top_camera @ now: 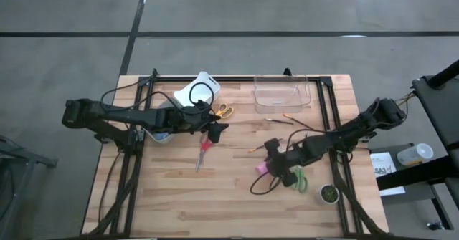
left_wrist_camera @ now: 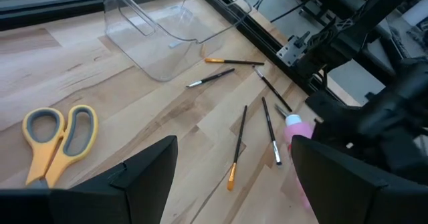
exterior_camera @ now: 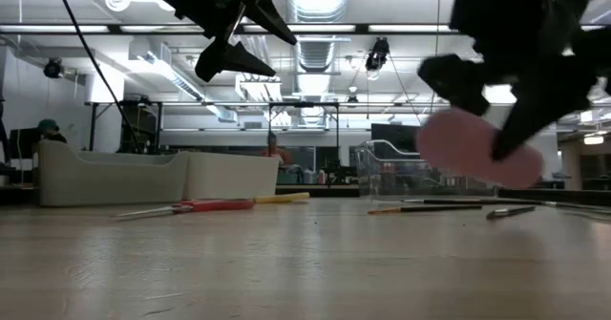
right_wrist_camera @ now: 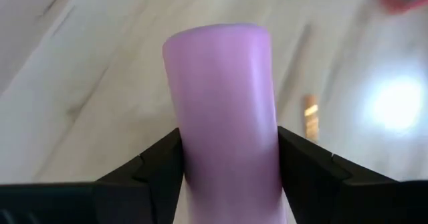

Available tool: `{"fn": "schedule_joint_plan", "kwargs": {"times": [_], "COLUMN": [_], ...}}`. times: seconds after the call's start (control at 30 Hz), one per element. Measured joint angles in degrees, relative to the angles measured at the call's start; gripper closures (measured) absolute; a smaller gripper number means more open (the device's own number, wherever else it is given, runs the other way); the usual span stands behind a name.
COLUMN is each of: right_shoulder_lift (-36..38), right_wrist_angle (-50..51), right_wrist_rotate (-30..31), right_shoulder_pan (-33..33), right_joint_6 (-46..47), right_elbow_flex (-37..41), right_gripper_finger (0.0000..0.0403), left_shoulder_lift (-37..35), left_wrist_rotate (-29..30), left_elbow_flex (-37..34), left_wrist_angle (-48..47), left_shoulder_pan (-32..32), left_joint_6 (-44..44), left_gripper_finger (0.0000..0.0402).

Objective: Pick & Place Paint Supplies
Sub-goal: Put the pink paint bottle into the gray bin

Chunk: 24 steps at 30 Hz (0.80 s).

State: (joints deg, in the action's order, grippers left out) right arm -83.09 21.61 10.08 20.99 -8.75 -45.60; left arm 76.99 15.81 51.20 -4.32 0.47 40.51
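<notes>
The pink bottle (right_wrist_camera: 221, 110) is in my right gripper (right_wrist_camera: 227, 164), low over the table's middle right (top_camera: 262, 168). In the low view the pink bottle (exterior_camera: 473, 148) hangs clear of the wood. My left gripper (top_camera: 217, 129) is open and raised (exterior_camera: 243, 38), near the yellow scissors (top_camera: 224, 111). It touches nothing. Thin brown paintbrushes (left_wrist_camera: 237, 144) lie flat on the wood between the two grippers and near the clear tray (top_camera: 282, 93). A blue-and-white thing (top_camera: 161, 135) shows partly under the left arm. My right gripper pinches the pink bottle's body (right_wrist_camera: 200, 157) between its two fingers (right_wrist_camera: 157, 160), one on each side. The bottle's flat end (right_wrist_camera: 217, 33) sticks out forward past the fingertips. The bottle is lifted clear of the table, lying roughly level and slightly tilted in the low view.
The red-handled scissors (top_camera: 204, 149) lie below the left gripper, and the green-handled scissors (top_camera: 298, 179) lie beside the right gripper. A white container (top_camera: 197, 93) sits at the far left. A small dark round thing (top_camera: 328, 193) stands near the right edge. Cables trail across the wood.
</notes>
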Motion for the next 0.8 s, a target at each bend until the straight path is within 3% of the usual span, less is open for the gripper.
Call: {"fn": "schedule_joint_plan", "kwargs": {"times": [0.33, 0.8], "right_shoulder_lift": [-5.31, -27.31], "right_wrist_angle": [-8.0, -9.51], "right_wrist_rotate": [12.46, 13.9], "right_shoulder_pan": [-3.54, -10.69], "right_joint_6": [-14.92, -29.35], "right_elbow_flex": [-8.96, -27.3], "right_gripper_finger": [0.0197, 0.0197], "left_shoulder_lift": [0.0, 0.0], "left_wrist_rotate": [0.0, 0.02], "left_elbow_flex": [0.0, 0.0], "left_wrist_angle": [-0.24, -0.26], "left_shoulder_pan": [0.0, -0.02], "left_joint_6": [0.02, 0.02], "left_gripper_finger": [0.0098, 0.0098]}}
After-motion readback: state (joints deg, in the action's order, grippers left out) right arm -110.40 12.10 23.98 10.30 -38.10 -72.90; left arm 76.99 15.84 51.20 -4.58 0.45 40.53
